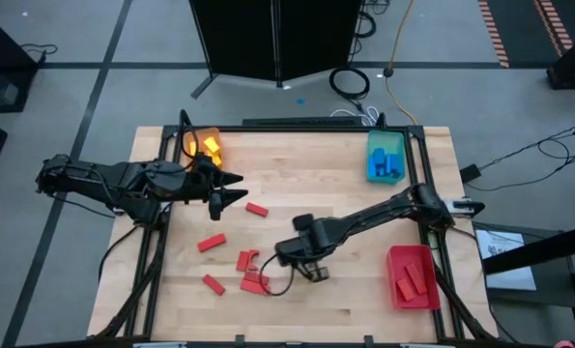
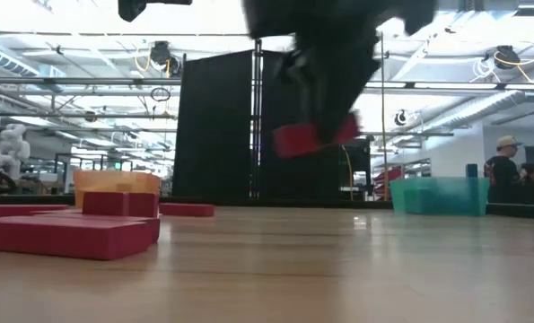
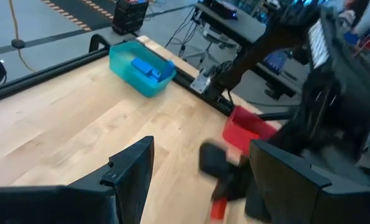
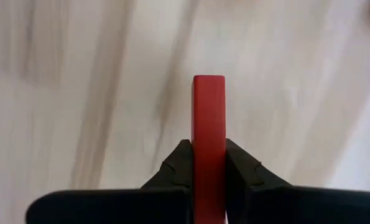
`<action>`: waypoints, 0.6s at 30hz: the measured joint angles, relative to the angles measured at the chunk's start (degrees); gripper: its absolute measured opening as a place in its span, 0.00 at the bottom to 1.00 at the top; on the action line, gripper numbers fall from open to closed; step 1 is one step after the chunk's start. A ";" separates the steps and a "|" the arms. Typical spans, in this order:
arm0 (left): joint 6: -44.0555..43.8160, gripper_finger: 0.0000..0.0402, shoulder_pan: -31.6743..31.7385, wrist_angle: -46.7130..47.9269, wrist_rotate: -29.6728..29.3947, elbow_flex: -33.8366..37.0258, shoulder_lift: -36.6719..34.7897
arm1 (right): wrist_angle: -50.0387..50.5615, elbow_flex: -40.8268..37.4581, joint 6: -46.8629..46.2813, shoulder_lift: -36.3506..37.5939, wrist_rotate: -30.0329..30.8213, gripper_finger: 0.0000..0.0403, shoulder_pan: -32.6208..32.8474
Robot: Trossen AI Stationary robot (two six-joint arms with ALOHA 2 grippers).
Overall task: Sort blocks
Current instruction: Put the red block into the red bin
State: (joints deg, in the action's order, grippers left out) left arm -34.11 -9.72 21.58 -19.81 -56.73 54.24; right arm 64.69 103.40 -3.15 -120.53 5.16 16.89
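Right wrist view: right gripper [image 4: 208, 171] pinches red block [image 4: 208, 124] edge-on.

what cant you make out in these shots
- High view: the red block held by the right claw is hidden under the arm.
- Low view: the teal tray walls hide its contents.
- Left wrist view: the red tray is partly covered by the blurred right arm.

blocks on the table [image 1: 231, 253]: solid red
held block [image 4: 208, 134]: solid red
table [image 1: 306, 174]: pale wood grain
tray by the left arm [image 1: 202, 143]: orange
far tray [image 1: 385, 155]: teal, blue blocks [image 1: 388, 162] inside
near tray [image 1: 412, 277]: red
arms: dark
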 joint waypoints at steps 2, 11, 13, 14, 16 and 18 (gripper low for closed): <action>0.00 0.64 0.00 0.51 0.00 0.00 0.00 | 4.81 -1.04 -2.65 2.79 0.29 0.05 0.39; 0.00 0.64 0.00 0.96 0.00 0.00 0.00 | 19.06 -10.20 -28.81 22.55 0.65 0.05 10.87; 0.00 0.64 0.00 0.95 0.00 0.00 0.00 | 21.00 -12.58 -39.41 27.14 0.69 0.05 14.33; -0.02 0.64 0.00 0.94 0.00 0.00 0.00 | 21.60 -13.73 -44.95 29.08 0.71 0.05 16.10; 0.00 0.64 0.00 0.94 0.00 0.00 0.00 | 21.45 -15.99 -55.21 32.42 0.76 0.05 19.84; 0.00 0.64 0.00 0.92 0.00 0.00 0.00 | 22.01 -17.85 -64.29 34.80 0.78 0.05 23.41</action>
State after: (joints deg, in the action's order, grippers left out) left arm -34.11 -9.72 22.50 -19.81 -56.73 54.24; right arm 86.70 85.55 -67.44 -85.73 5.93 40.30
